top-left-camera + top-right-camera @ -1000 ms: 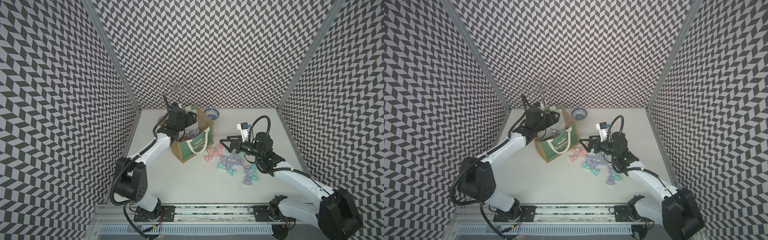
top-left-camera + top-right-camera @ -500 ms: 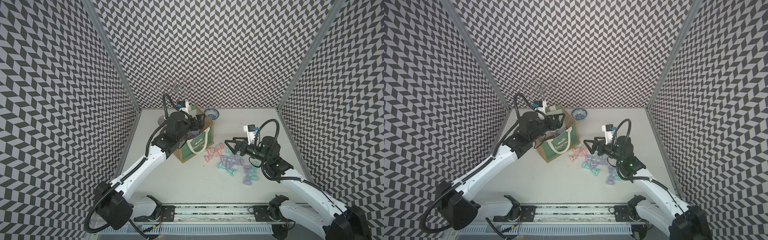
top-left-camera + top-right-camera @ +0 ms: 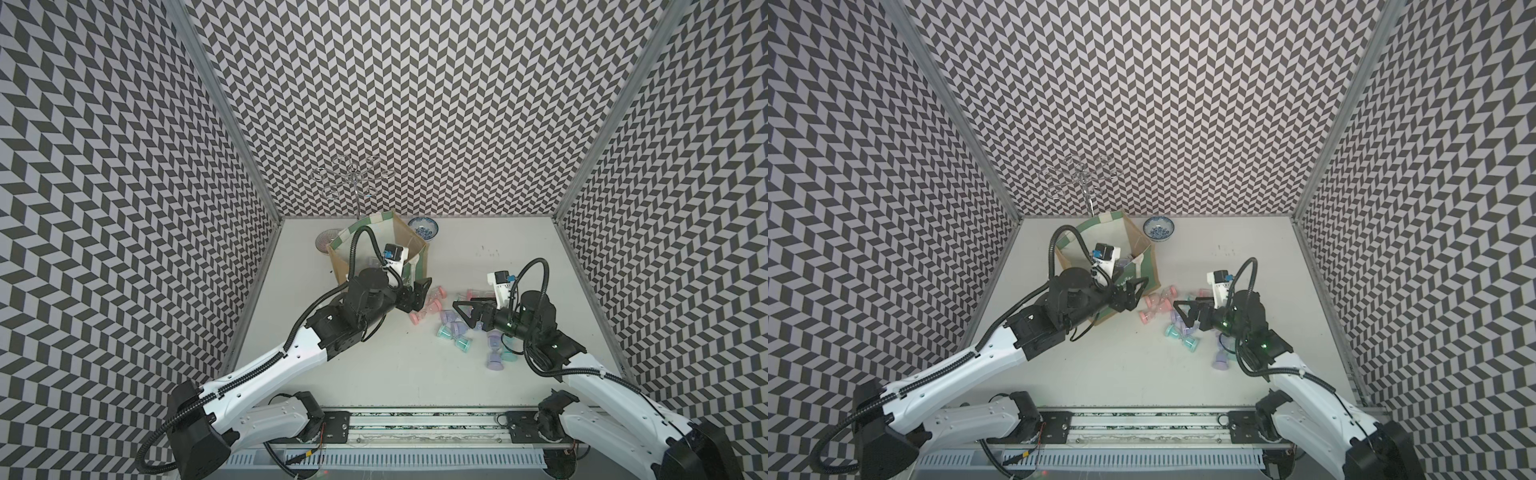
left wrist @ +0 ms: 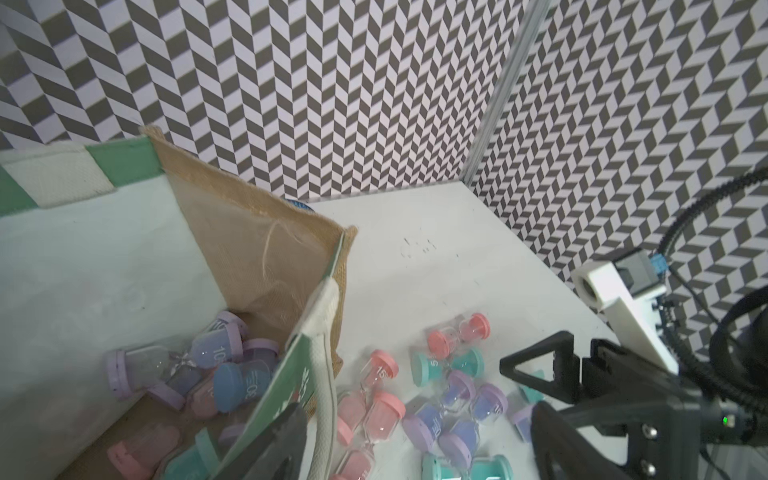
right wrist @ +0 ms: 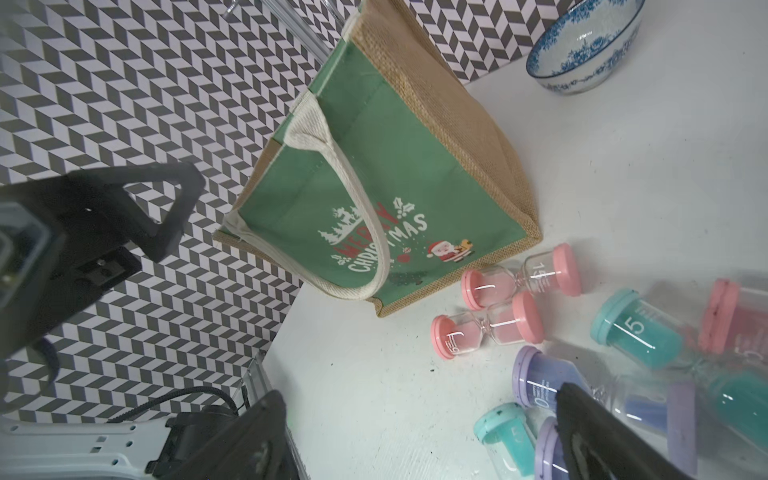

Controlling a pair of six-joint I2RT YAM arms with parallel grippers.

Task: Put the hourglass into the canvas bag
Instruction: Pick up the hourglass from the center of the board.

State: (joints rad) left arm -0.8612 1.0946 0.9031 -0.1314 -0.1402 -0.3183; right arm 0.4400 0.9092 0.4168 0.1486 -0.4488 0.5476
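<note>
Inside the canvas bag (image 4: 266,249), partly hidden hourglasses (image 4: 243,384) apparently overlap.

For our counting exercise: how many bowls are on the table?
2. A blue-and-white bowl beside the canvas bag; a purplish bowl on the bag's other side, partly hidden. Others could hide behind it.

A boxy tan burlap canvas bag (image 5: 415,166) with a green "Merry Christmas" panel and cream handles stands open near the back of the bench (image 3: 415,374). Pink, purple, blue and teal hourglasses (image 4: 216,353) lie inside. Loose hourglasses (image 5: 507,328) lie on their sides just beside it.
</note>
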